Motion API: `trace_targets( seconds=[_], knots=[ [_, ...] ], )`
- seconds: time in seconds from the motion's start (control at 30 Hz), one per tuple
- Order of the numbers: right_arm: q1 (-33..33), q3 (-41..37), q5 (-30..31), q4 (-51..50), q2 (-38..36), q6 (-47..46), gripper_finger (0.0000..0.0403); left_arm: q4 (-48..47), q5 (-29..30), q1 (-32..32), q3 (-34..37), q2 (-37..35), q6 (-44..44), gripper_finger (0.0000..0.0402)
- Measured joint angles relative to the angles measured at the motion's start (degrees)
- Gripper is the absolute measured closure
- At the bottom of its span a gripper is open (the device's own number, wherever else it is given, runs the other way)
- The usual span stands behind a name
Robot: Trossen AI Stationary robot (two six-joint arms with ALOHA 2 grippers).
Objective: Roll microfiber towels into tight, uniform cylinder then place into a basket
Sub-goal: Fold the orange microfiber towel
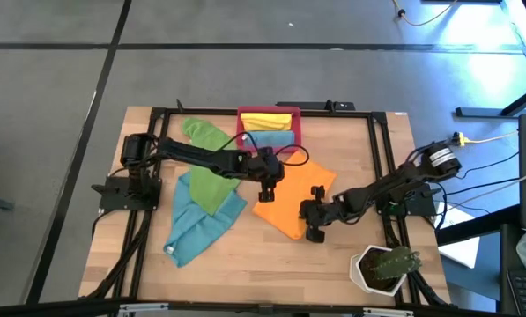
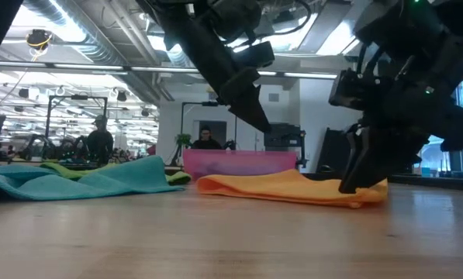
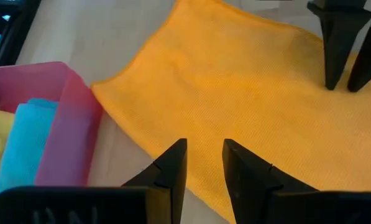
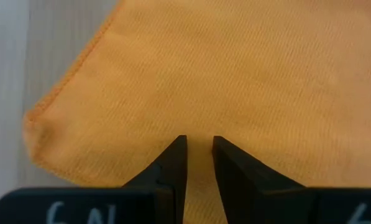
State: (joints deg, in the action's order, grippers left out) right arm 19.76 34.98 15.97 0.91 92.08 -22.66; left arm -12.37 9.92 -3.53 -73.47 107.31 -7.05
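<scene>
Orange towel under right end effector, apparently touching.

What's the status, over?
Both grippers, left and right, slightly open over orange towel. Towel flat, unrolled. Basket holds yellow and blue towels. Nothing blocking.

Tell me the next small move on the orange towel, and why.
Probably the right gripper should pinch and lift the near corner of the orange towel to start a fold: its fingertips rest there with a narrow gap, and the towel lies flat, unrolled.
</scene>
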Motion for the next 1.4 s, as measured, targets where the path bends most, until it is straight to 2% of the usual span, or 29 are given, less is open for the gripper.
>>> trace_targets(
  seconds=[0.2,0.33,0.47,0.8,0.9,1.1,1.27,1.4],
  knots=[
    [-0.1,0.2,-3.6,3.6,2.0,1.1,0.0323,-1.6,-0.5,0.1,0.0,0.0,1.8,0.0308],
    [-0.1,0.4,-7.2,1.2,2.9,2.1,0.0323,-6.7,-5.4,0.4,0.0,0.0,5.1,0.0308],
    [0.1,0.5,-12.0,-1.3,2.4,1.9,0.0326,-9.3,-4.6,0.9,0.0,0.0,7.0,0.0308],
    [1.5,0.4,-16.9,-3.1,1.5,6.6,0.0390,-11.3,-6.2,3.2,0.0,0.0,13.0,0.0308],
    [1.4,0.4,-18.0,-3.3,1.5,7.6,0.0396,-11.6,-5.7,4.0,0.0,0.0,13.2,0.0308],
    [0.4,0.7,-27.1,-8.5,0.1,5.4,0.0395,-13.1,-5.0,5.3,0.0,0.0,17.3,0.0308],
    [0.5,3.8,-23.9,-18.7,-3.2,7.4,0.0394,-14.3,-4.7,5.9,0.0,0.0,18.2,0.0308],
    [0.5,6.0,-21.1,-17.5,-6.2,8.2,0.0393,-14.4,-4.7,6.4,0.0,0.0,20.5,0.0308]
  ],
)
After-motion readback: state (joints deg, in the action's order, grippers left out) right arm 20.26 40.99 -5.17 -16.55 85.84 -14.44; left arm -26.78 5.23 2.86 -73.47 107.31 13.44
